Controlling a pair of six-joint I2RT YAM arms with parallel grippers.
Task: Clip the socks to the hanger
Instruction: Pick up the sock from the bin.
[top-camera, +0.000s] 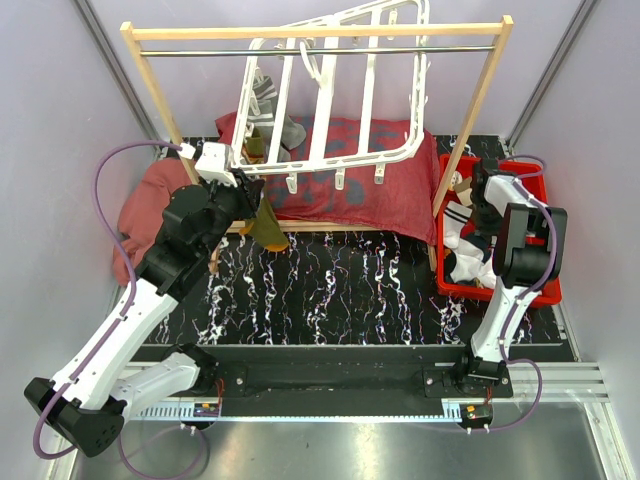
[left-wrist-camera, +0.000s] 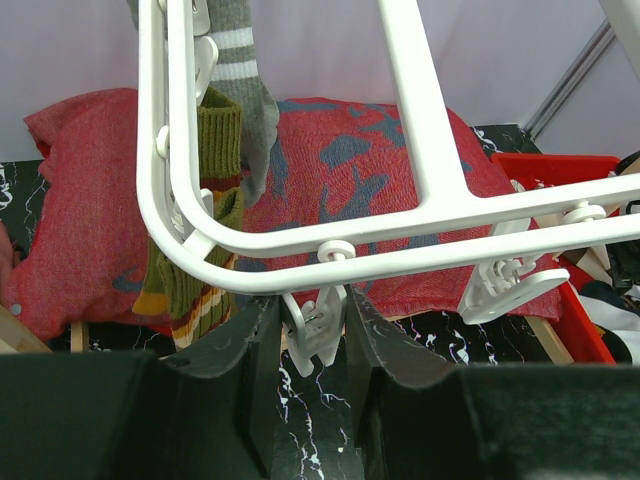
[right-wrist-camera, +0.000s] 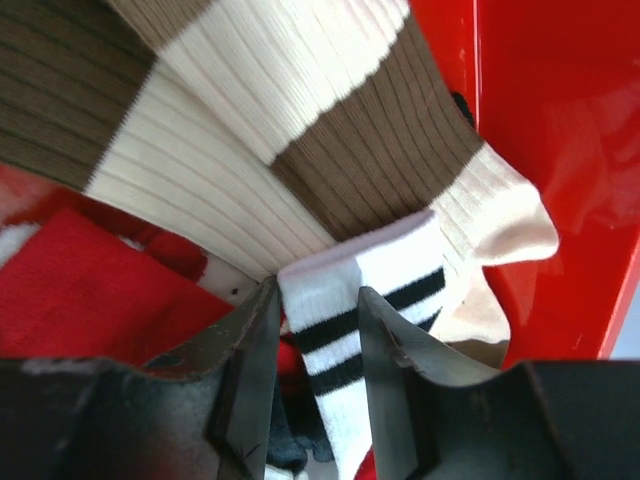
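The white hanger (top-camera: 325, 120) hangs tilted from the wooden rail. An olive striped sock (left-wrist-camera: 205, 250) and a grey sock (left-wrist-camera: 245, 90) hang from its clips at the left. My left gripper (left-wrist-camera: 312, 340) is at the hanger's lower left edge, shut on one small white clip (left-wrist-camera: 318, 325). My right gripper (right-wrist-camera: 318, 330) is down in the red bin (top-camera: 535, 290), its jaws open on either side of the cuff of a white sock with black stripes (right-wrist-camera: 325, 290). A beige-brown striped sock (right-wrist-camera: 250, 120) lies just beyond it.
The wooden rail frame (top-camera: 320, 32) spans the back, its right leg next to the bin. A large red cloth (top-camera: 350, 190) lies under the hanger. A dark sock (right-wrist-camera: 290, 440) sits below the white one. The bin wall (right-wrist-camera: 560, 150) is close on the right.
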